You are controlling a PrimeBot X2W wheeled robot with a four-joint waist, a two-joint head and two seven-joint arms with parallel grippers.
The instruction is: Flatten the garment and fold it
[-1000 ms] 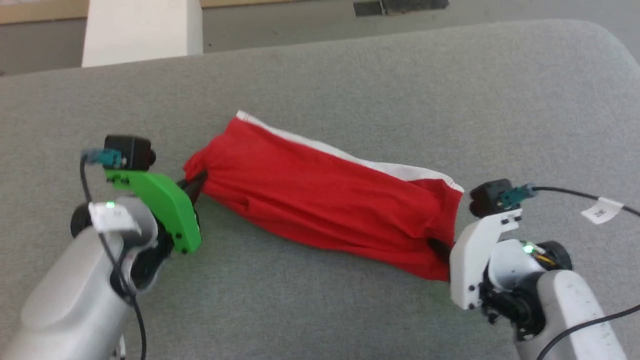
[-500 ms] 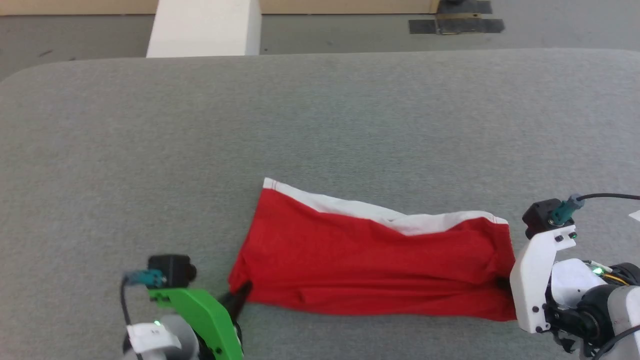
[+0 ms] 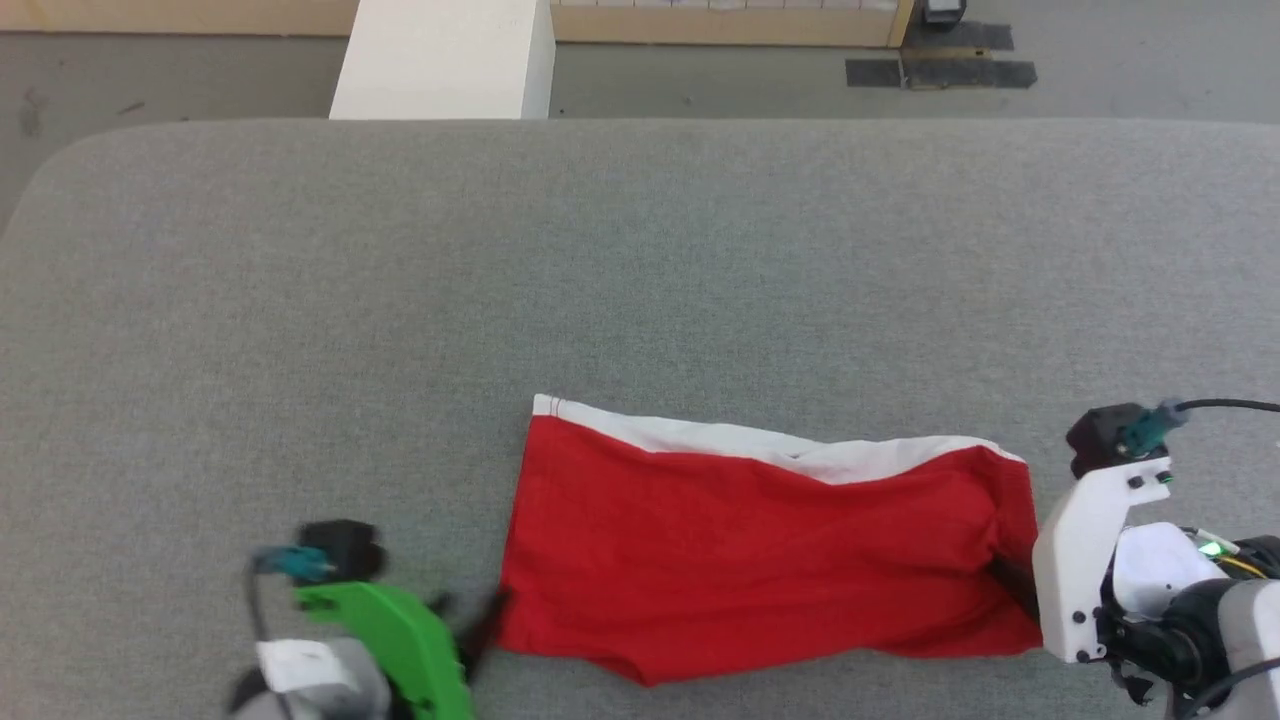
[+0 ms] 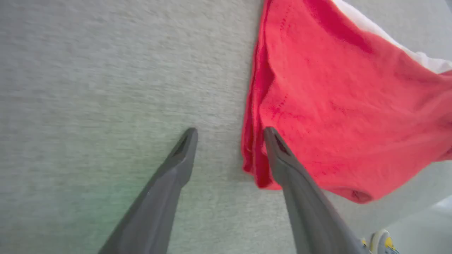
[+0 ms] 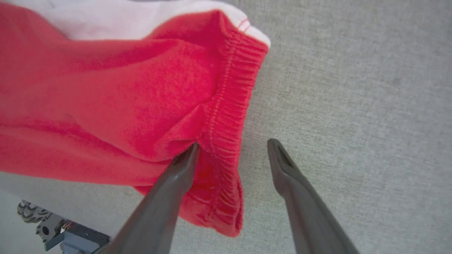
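Garment [image 3: 770, 560]: lies spread at lower centre of frame on grey bench [image 3: 640, 250], white stripe along upper edge. Left jaws, lower left: stand wide, straddling its left edge, gripping nothing. Right jaws, lower right: stand wide around gathered waistband [image 5: 226, 116], not clamped.

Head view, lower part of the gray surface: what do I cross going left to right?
left gripper, open, at the garment's left edge → garment, red with a white stripe along its far side → right gripper, open, at the gathered waistband end
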